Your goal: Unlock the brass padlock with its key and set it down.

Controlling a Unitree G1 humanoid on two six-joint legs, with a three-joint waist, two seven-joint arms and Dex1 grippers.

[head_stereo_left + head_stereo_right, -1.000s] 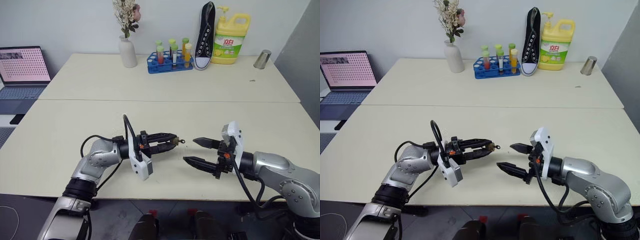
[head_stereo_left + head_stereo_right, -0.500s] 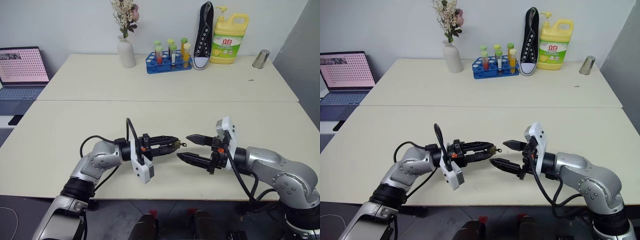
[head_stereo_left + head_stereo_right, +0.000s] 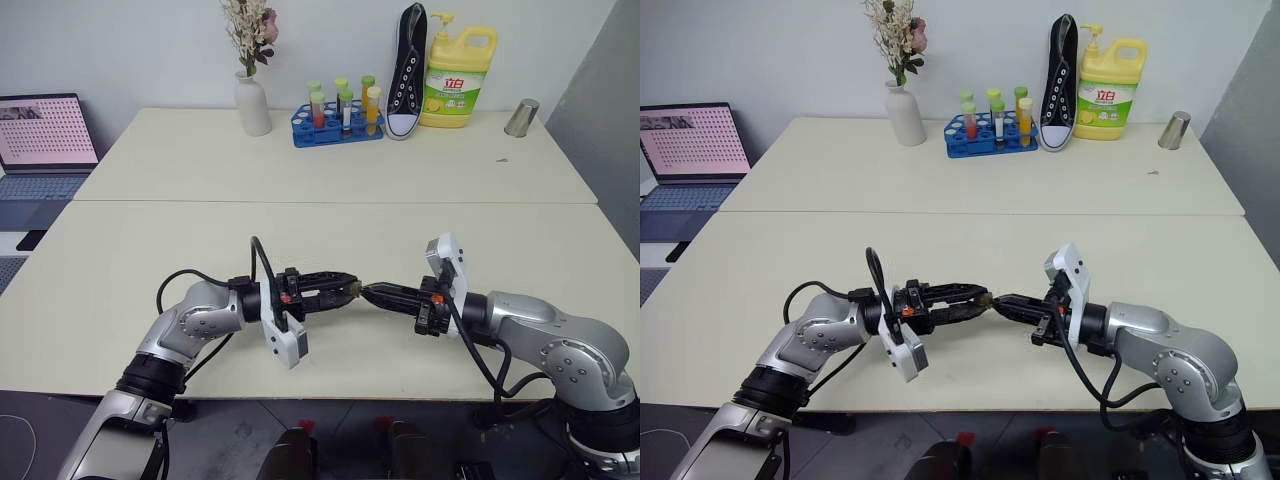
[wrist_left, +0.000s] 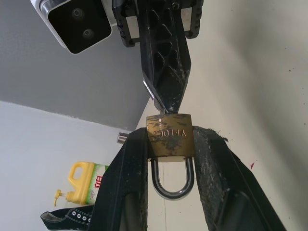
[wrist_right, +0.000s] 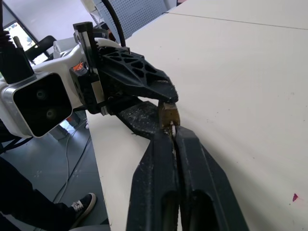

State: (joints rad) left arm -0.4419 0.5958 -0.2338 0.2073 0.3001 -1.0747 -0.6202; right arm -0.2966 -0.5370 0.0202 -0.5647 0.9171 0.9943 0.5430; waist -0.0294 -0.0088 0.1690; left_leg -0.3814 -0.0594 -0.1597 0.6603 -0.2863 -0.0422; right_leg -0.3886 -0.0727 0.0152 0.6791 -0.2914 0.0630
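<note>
Cream tabletop [image 3: 320, 180] lies beneath both arms. Left gripper [image 4: 169, 144] pinches the brass padlock [image 4: 170, 134] between its fingertips, shackle pointing back toward its wrist. Right gripper [image 5: 169, 132], fingers pressed together, pinches a silver key [image 4: 151, 91] at the padlock's base.

We see the padlock [image 4: 170, 135], a small brass block with worn stamped letters on its face and a thin silver shackle looped shut, held off the table between our arms. A silver key [image 4: 153, 96] sits in its keyhole end, opposite the shackle.
</note>
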